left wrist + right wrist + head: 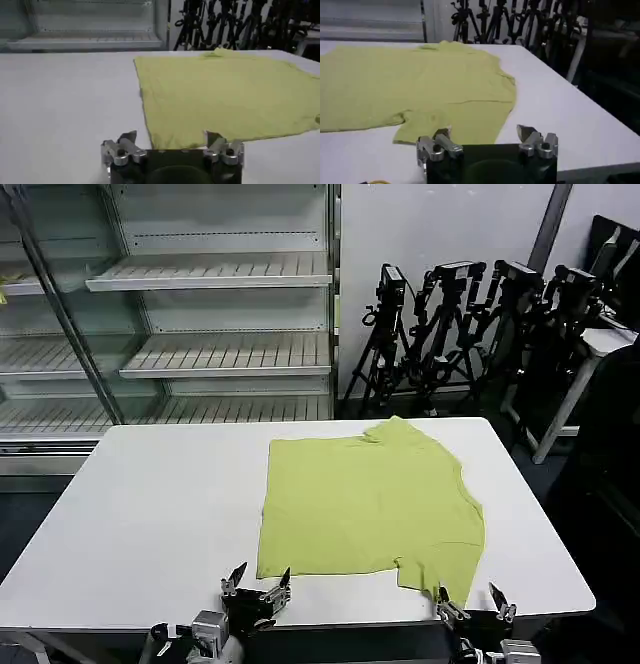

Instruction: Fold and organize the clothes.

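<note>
T-shirt [375,504] lies flat on the table [150,514]; left end effector [256,584] and right end effector [473,604] hover spread wide, holding nothing.

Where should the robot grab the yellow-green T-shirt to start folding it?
Probably at the near side edge of the T-shirt, coming from the robot's own side. That edge lies flat on the table just ahead of both open grippers: the left gripper by the near left corner, the right gripper by the sleeve.

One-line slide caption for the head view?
Lime T-shirt lies flat on white table; left gripper and right gripper open at near edge.
</note>
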